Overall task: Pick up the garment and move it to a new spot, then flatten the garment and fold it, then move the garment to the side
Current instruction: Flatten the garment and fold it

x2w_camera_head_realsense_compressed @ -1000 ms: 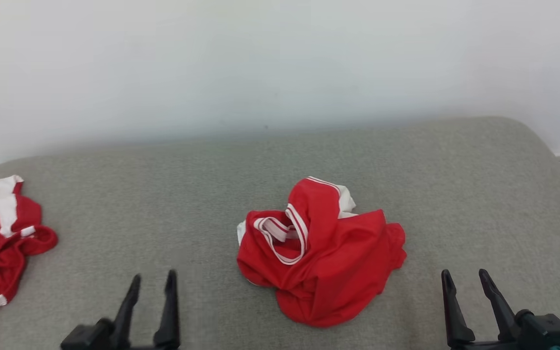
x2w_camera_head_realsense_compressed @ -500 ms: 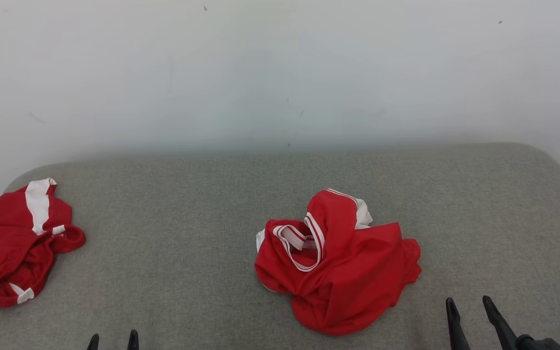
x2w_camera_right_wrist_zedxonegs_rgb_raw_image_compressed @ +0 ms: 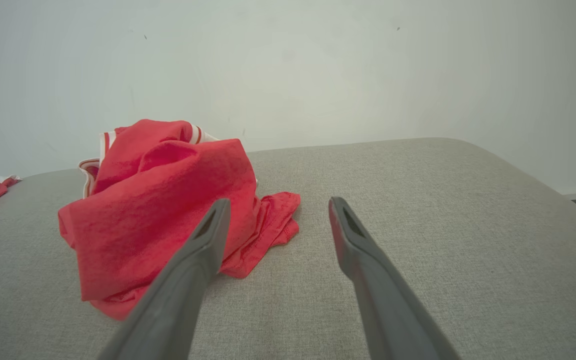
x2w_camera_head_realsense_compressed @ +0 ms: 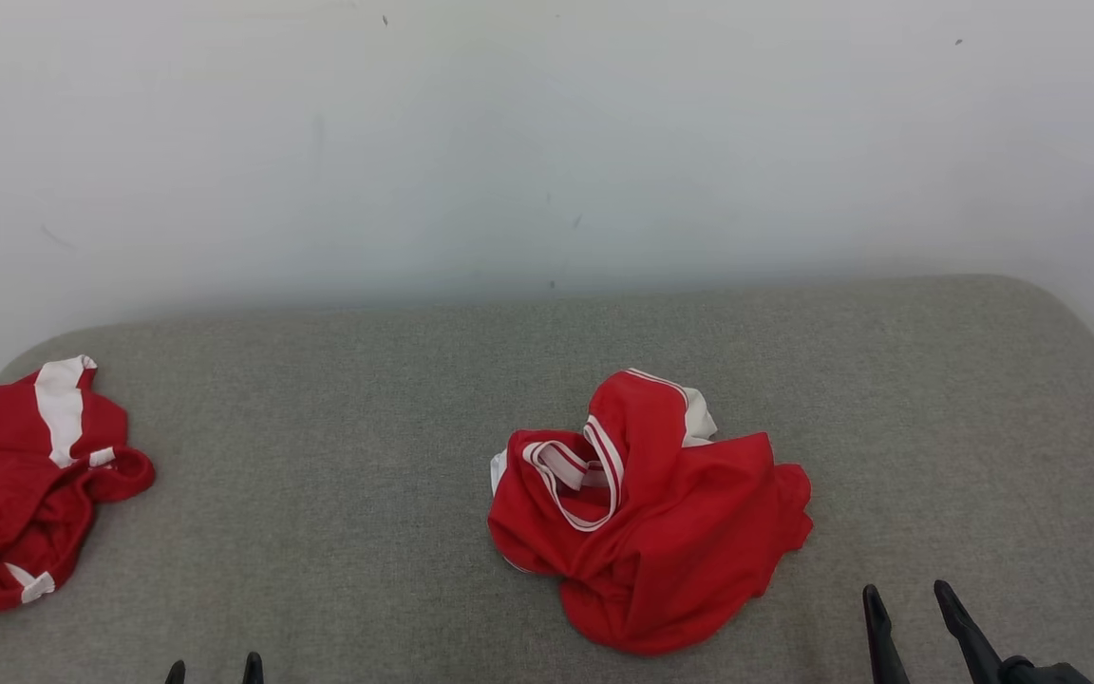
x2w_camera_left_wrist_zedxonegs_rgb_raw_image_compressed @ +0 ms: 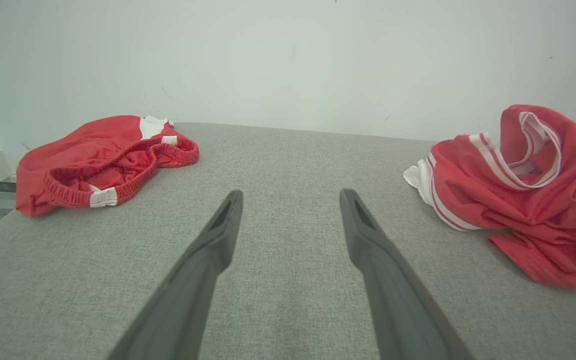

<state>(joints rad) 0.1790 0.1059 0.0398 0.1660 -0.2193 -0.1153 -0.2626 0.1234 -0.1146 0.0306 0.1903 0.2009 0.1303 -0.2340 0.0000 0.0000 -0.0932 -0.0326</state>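
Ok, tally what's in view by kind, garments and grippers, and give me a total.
Red garments with white trim: 2 (middle garment, crumpled; left garment, at the surface's left edge)
Grippers: 2 (left gripper and right gripper, both open and empty)
Total: 4

Head view: high, facing forward and down across the grey padded surface [x2w_camera_head_realsense_compressed: 338, 399] to the white wall [x2w_camera_head_realsense_compressed: 547, 142].
Left wrist view: low, close over that surface, looking along the left gripper [x2w_camera_left_wrist_zedxonegs_rgb_raw_image_compressed: 292, 195] toward the wall.
Right wrist view: equally low, looking along the right gripper [x2w_camera_right_wrist_zedxonegs_rgb_raw_image_compressed: 279, 201].
Shared by all three: the crumpled red garment [x2w_camera_head_realsense_compressed: 651, 522], and apparently the second red garment [x2w_camera_head_realsense_compressed: 25, 484], which is cropped at the right wrist view's left edge.
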